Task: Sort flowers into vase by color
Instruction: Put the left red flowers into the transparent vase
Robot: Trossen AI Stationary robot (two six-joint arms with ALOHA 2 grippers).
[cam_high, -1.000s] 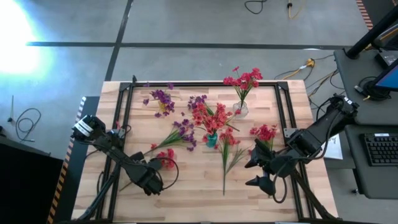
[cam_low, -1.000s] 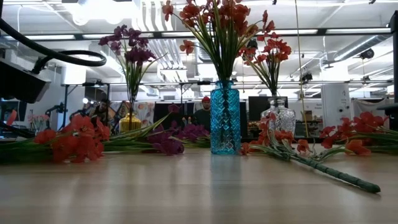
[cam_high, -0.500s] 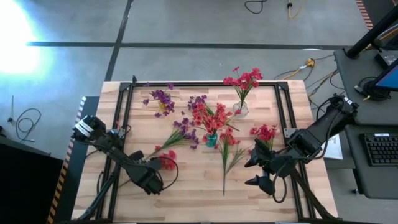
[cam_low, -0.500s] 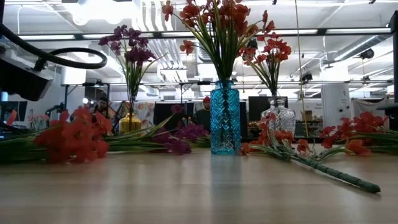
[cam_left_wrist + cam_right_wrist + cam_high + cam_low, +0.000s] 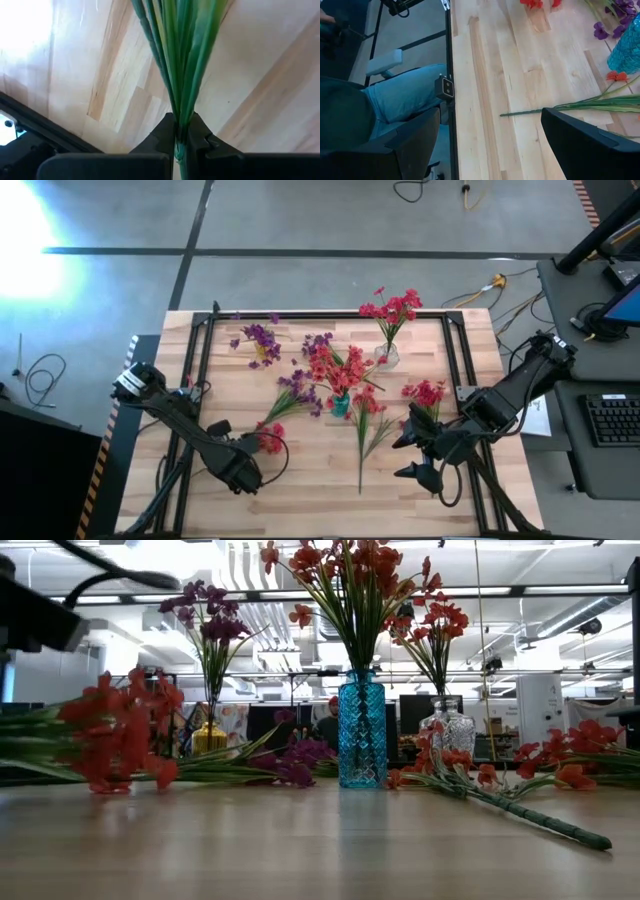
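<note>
My left gripper (image 5: pixel 178 137) stands at the near left of the table (image 5: pixel 300 480), pointing down and shut on a red flower sprig (image 5: pixel 266 438). The sprig's red blossoms (image 5: pixel 120 730) are raised at the low view's left. A blue vase (image 5: pixel 340 404) in the middle and a clear vase (image 5: pixel 388 356) both hold red flowers, and a yellow vase (image 5: pixel 209 737) holds purple ones. One loose purple sprig (image 5: pixel 294 392) and two loose red sprigs (image 5: pixel 364 420) (image 5: pixel 424 394) lie flat on the table. My right gripper (image 5: pixel 407 458) hangs open above the near right, touching nothing. My left gripper pinches the red sprig's bundle of green stems (image 5: pixel 179 122) between its two fingers (image 5: pixel 162 134), coming from above. The stems and leaves run on past the fingers toward the blossoms. Whether the lowest blossoms (image 5: pixel 108 784) still touch the table, I cannot tell.
A black frame (image 5: pixel 200 380) borders the table. A loose sprig's long stem (image 5: pixel 540 111) lies on the wood below my right gripper. A person's leg in jeans (image 5: pixel 400 97) shows beside the table's edge. Bare wood lies along the near side.
My left gripper has gone up with the red sprig. The blossom end, which lay low on the table, now stands clearly higher. My right arm has kept still.
</note>
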